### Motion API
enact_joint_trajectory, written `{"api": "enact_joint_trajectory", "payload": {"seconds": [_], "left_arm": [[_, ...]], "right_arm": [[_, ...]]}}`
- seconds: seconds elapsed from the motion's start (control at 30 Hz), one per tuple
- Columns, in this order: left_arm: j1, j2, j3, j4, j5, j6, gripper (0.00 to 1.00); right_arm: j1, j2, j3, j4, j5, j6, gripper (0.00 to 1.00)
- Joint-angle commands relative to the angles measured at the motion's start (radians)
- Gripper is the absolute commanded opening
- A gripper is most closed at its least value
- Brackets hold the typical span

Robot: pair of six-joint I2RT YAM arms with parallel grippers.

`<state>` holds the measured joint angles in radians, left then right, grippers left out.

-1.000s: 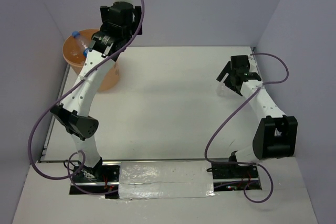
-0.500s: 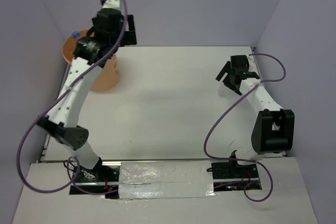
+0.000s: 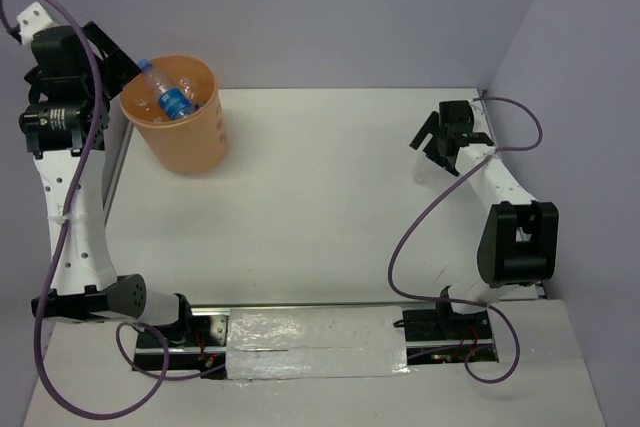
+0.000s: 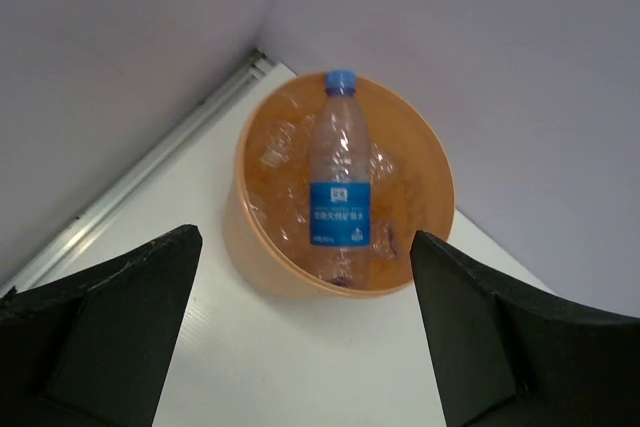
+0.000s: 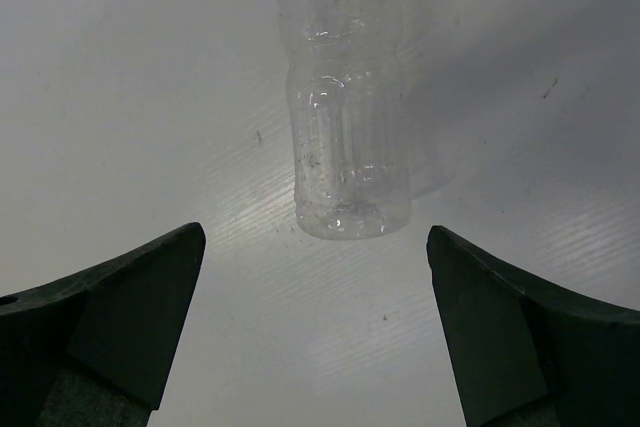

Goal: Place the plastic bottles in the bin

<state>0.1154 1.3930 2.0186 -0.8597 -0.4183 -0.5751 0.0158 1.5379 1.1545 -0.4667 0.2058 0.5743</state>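
Bottles (image 4: 340,187) (one blue-labelled) lie in the orange bin (image 4: 238,237) at the desk's far-left corner; left claw (image 4: 302,247) released, right claw (image 5: 315,237) released over a clear bottle (image 5: 345,137).

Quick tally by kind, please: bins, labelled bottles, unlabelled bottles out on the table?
Orange bin: 1
Blue-labelled bottle, in the bin: 1
Unlabelled clear bottle, on the table: 1
Total: 3. Other clear bottles under the labelled one in the bin are too jumbled to count.
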Motion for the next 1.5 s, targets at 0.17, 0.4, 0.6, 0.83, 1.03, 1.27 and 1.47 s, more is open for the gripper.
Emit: {"api": "enact_joint_trajectory", "payload": {"seconds": [0.17,0.4,0.6,0.83,1.03,1.27,1.47], "left_arm": [[-0.011,0.024,-0.124,0.102,0.28,0.024,0.99],[-0.098,0.07,-0.11,0.102,0.292,0.084,0.99],[-0.146,0.093,-0.092,0.1,0.303,0.103,0.99],[-0.158,0.104,-0.061,0.094,0.335,0.103,0.99],[-0.16,0.121,-0.014,0.09,0.424,0.084,0.99],[-0.207,0.202,0.037,0.091,0.615,0.063,0.99],[-0.278,0.248,0.065,0.114,0.705,0.044,0.99]], "right_arm": [[-0.074,0.08,0.089,0.04,-0.008,-0.019,1.0],[-0.089,0.214,0.116,0.069,-0.051,-0.025,0.99],[-0.089,0.275,0.123,0.095,-0.089,-0.039,0.89],[-0.088,0.268,0.117,0.111,-0.112,-0.063,0.51],[-0.051,0.131,0.1,0.111,-0.192,-0.091,0.36],[0.232,-0.044,0.168,0.119,-0.313,-0.149,0.36],[0.452,-0.065,0.277,0.132,-0.376,-0.206,0.36]]}}
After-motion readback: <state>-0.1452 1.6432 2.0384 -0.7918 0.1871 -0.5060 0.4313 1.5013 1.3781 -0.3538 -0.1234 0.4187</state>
